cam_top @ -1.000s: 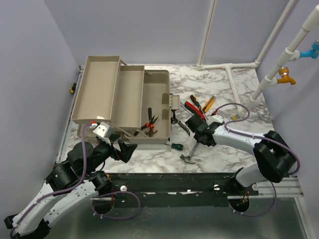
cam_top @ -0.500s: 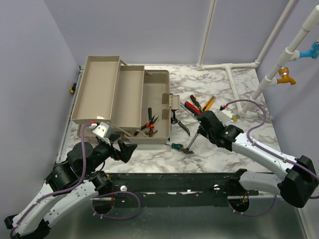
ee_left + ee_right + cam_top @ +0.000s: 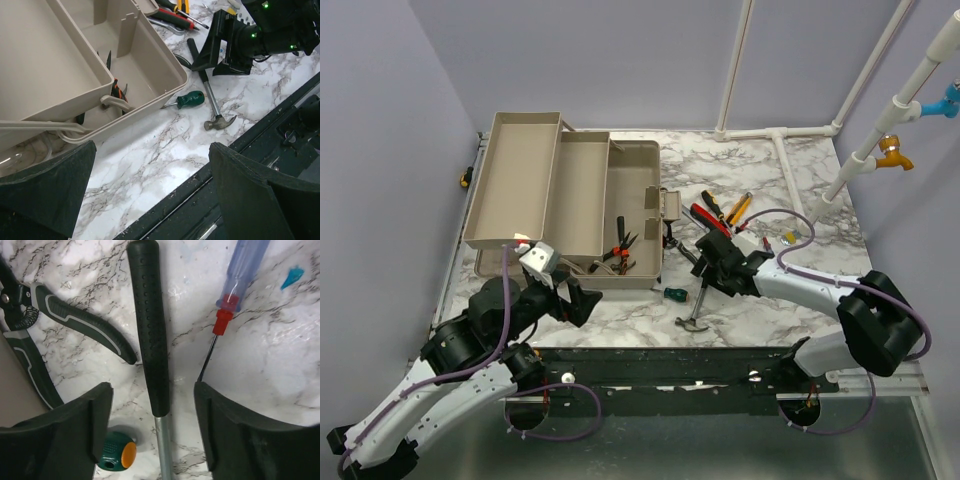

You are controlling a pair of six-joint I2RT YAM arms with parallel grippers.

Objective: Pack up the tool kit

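The open beige tool box [image 3: 632, 281] stands at the left, with orange-handled pliers [image 3: 618, 255] lying in its base. A hammer [image 3: 699, 297] with a black grip [image 3: 149, 330] lies flat on the marble beside it. My right gripper [image 3: 708, 262] hangs over that grip, open, its fingers [image 3: 75, 430] on both sides and clear of it. A green stubby screwdriver [image 3: 116, 456] lies just left of the hammer shaft. My left gripper [image 3: 150, 195] is open and empty above the table's front edge, near the box's front corner [image 3: 175, 80].
Black pruning shears [image 3: 75, 322] lie between the box and the hammer. A blue-handled screwdriver [image 3: 245, 265] lies right of the grip. More screwdrivers [image 3: 720, 210] sit behind the right gripper. White pipes [image 3: 790, 150] run along the back right. The dark front rail [image 3: 240, 150] borders the table.
My right gripper has opened and let go of the hammer, which was tilted up half a second ago and now lies flat. The left arm shifted slightly right.
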